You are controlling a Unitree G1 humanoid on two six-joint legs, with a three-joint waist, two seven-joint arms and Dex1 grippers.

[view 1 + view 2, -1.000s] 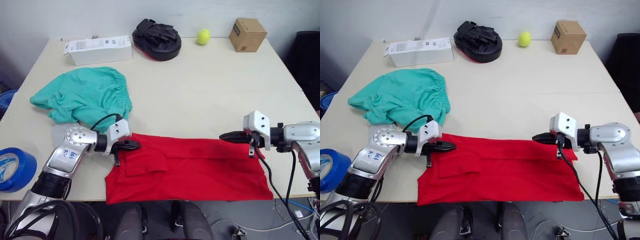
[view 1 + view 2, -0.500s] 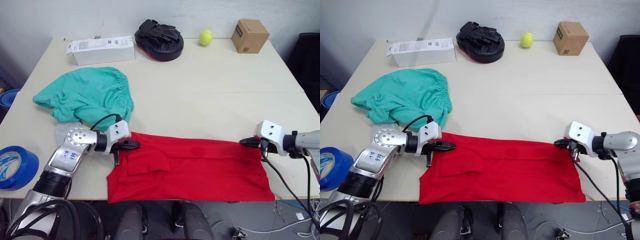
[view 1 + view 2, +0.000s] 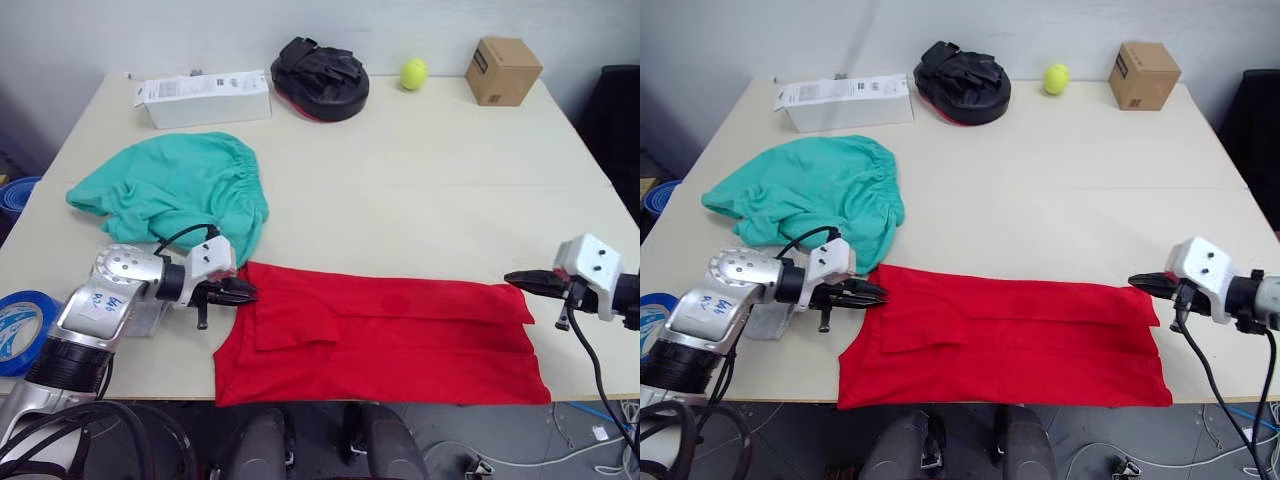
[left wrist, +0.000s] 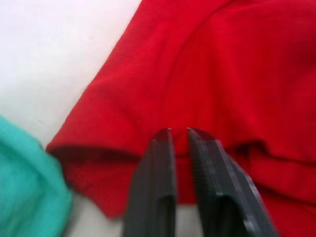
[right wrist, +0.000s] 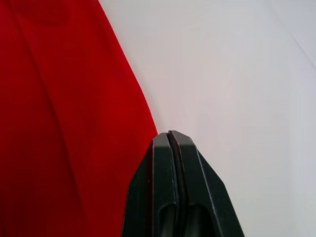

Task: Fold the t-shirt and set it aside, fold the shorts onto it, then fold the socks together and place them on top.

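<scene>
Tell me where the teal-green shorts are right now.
In the left eye view the shorts lie bunched on the table's left side, just beyond the t-shirt, near the white box.

Cream tabletop (image 3: 420,190) against a pale wall (image 3: 200,30).
Grey floor (image 3: 580,440) with cables lies below the tabletop's near edge.
</scene>
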